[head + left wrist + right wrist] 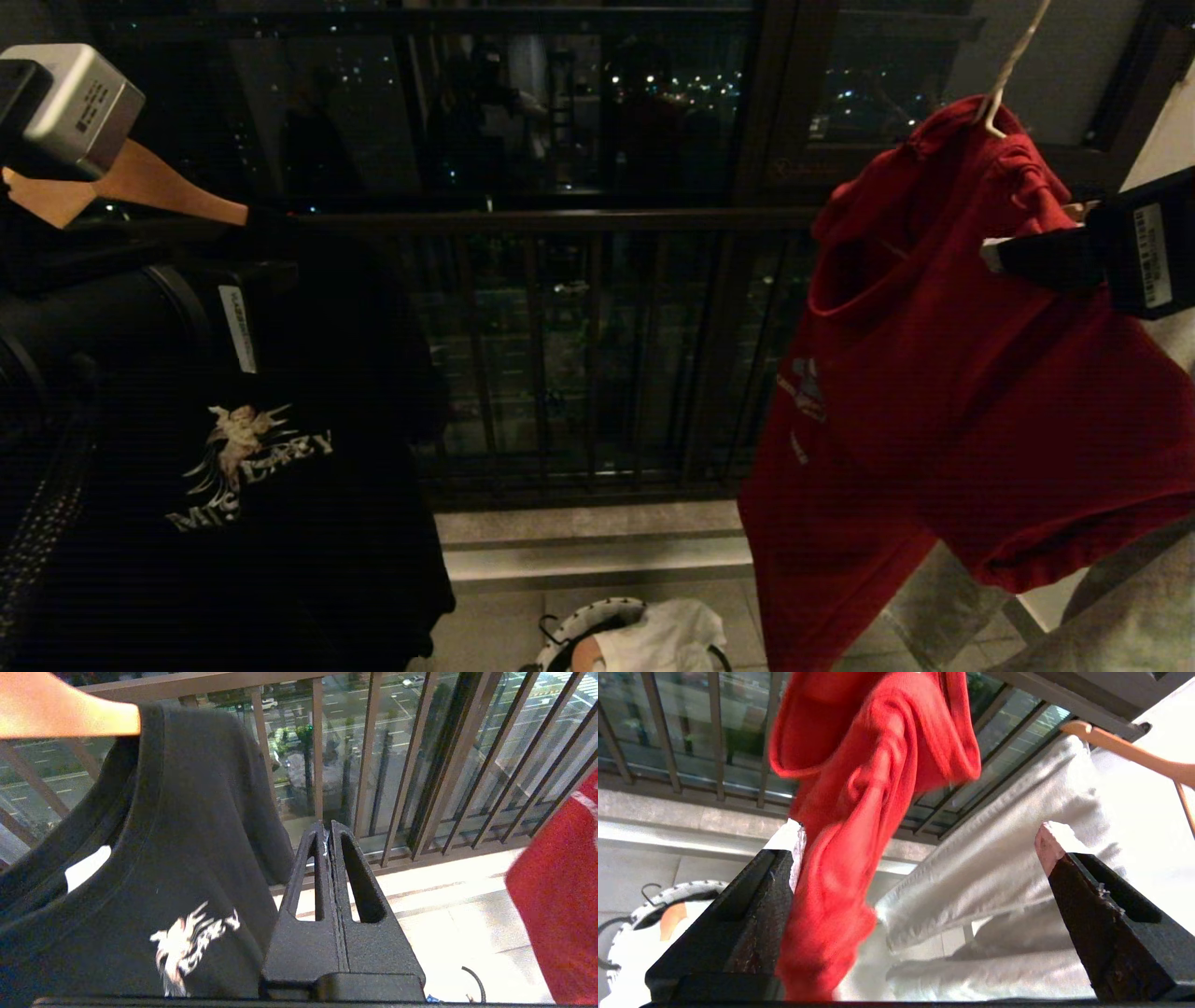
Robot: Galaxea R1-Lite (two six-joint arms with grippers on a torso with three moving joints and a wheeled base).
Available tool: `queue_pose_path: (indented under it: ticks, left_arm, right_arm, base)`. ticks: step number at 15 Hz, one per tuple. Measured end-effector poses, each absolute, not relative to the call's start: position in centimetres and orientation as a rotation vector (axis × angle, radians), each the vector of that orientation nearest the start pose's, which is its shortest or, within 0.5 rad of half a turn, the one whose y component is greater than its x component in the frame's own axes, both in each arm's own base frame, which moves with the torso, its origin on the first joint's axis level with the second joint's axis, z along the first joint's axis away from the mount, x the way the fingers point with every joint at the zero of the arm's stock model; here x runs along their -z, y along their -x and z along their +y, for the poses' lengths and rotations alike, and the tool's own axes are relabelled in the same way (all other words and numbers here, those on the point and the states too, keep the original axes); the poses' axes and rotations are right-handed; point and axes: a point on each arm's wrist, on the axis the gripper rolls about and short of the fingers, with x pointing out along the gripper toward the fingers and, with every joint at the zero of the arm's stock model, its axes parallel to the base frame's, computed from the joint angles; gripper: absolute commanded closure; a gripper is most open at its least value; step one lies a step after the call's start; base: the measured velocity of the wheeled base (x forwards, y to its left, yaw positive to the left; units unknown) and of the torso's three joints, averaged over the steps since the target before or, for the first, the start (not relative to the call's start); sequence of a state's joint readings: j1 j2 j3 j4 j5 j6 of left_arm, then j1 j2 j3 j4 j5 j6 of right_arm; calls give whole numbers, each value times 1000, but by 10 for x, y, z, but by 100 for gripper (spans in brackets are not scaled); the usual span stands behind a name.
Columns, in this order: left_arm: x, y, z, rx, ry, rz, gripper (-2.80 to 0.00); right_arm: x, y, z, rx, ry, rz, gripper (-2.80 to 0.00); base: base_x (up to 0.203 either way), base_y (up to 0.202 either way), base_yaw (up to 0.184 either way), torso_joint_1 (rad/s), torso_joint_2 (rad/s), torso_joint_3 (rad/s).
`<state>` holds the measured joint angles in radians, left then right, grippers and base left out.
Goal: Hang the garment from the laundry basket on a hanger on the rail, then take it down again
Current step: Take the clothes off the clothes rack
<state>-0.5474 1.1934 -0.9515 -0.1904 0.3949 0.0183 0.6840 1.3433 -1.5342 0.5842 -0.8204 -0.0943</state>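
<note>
The left gripper [328, 842] is raised with its fingers pressed together, while the right gripper [920, 844] is held high, fingers spread wide.

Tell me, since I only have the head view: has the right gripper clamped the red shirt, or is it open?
Observer: It is open. In the right wrist view, the right gripper has its jaws wide apart. The red T-shirt hangs between them, close against one finger.
Operator: And the left gripper? I only see its housing.
Observer: The left gripper is shut on nothing. It points at the balcony railing, beside the black T-shirt.
Operator: What's behind the red shirt?
Observer: A white garment hangs there on a wooden hanger.
</note>
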Motion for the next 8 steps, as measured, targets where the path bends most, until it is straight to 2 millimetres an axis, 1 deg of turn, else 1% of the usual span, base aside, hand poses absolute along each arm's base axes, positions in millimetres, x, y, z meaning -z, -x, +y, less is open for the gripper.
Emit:
queue_pose_path:
  ticks: [3, 6, 8]
  left_arm:
    - [-305, -157, -85, 153, -43, 47, 0]
    - [-305, -157, -85, 153, -42, 46, 0]
    - [-305, -157, -85, 153, -43, 46, 0]
  right_arm:
    - [-361, -145, 95, 110, 356, 301, -280]
    - [-357, -145, 91, 88, 311, 316, -280]
    - [-355, -146, 90, 41, 298, 327, -280]
  base:
    - [0, 0, 0, 0, 0, 0]
    - [0, 0, 0, 0, 0, 0]
    - [0, 0, 0, 0, 0, 0]
